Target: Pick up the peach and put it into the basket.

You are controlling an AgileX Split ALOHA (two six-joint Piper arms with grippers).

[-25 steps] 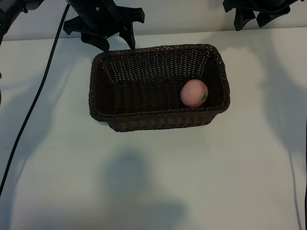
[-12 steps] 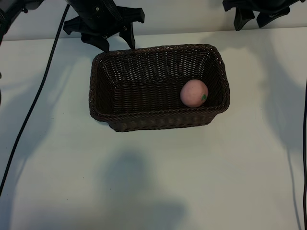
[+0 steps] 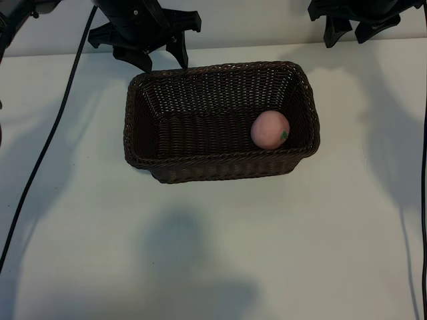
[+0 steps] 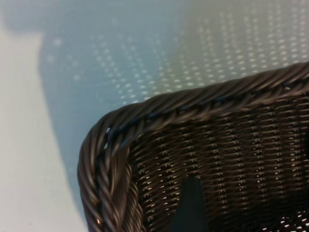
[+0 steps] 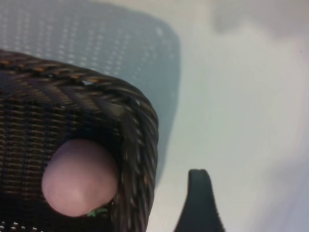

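Note:
The pink peach (image 3: 269, 129) lies inside the dark brown wicker basket (image 3: 220, 67), against its right end. In the right wrist view the peach (image 5: 79, 176) rests in the corner under the basket's rim (image 5: 140, 125). My left gripper (image 3: 162, 59) hangs open and empty just behind the basket's back left corner. Its wrist view shows one dark finger (image 4: 190, 208) over the basket's woven wall (image 4: 231, 154). My right gripper (image 3: 348, 33) is open and empty at the back right, apart from the basket, with one finger (image 5: 200, 203) over bare table.
The white table (image 3: 213, 253) spreads all round the basket. A black cable (image 3: 47, 147) runs down the left side of the table, and another thin cable (image 3: 423, 200) runs along the right edge.
The right gripper has shifted very slightly at the top edge of the exterior view. The peach, the basket and the left gripper have not moved.

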